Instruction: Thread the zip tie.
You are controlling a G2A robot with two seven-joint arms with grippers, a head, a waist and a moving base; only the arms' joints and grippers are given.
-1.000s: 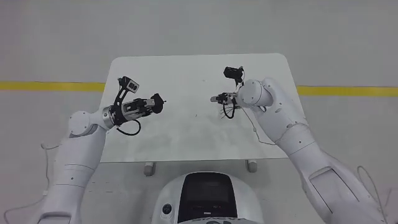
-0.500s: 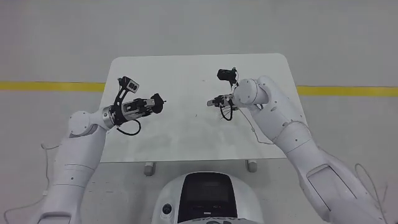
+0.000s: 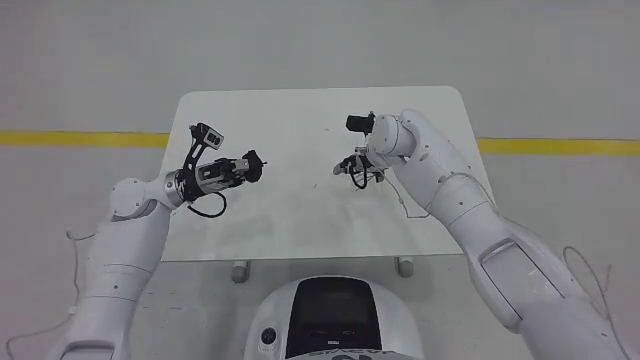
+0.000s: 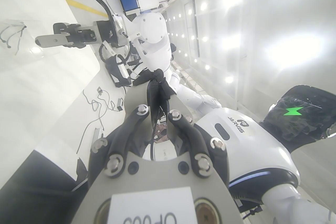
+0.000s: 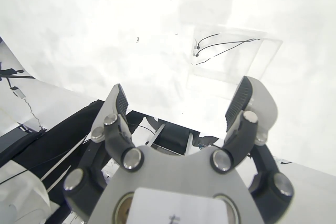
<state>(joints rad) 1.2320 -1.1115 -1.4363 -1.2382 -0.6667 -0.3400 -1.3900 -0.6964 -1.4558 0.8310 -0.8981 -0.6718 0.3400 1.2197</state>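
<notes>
Swung the right claw [image 5: 181, 86] leftward to centre frame, ribbed pads [image 5: 236, 101] spread wide; pinching a bulky black object [image 4: 157, 78] in the left claw [image 4: 157, 109].

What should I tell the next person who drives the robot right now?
Left gripper: jaws shut on a bulky black object, held above the table.
Right gripper: jaws open and empty, above the table near the clear tray.
Zip ties: a few loose ones lie in that tray.
Done: a black object is in the left jaws.
Left: the threading itself; no closed loop can be seen.
</notes>
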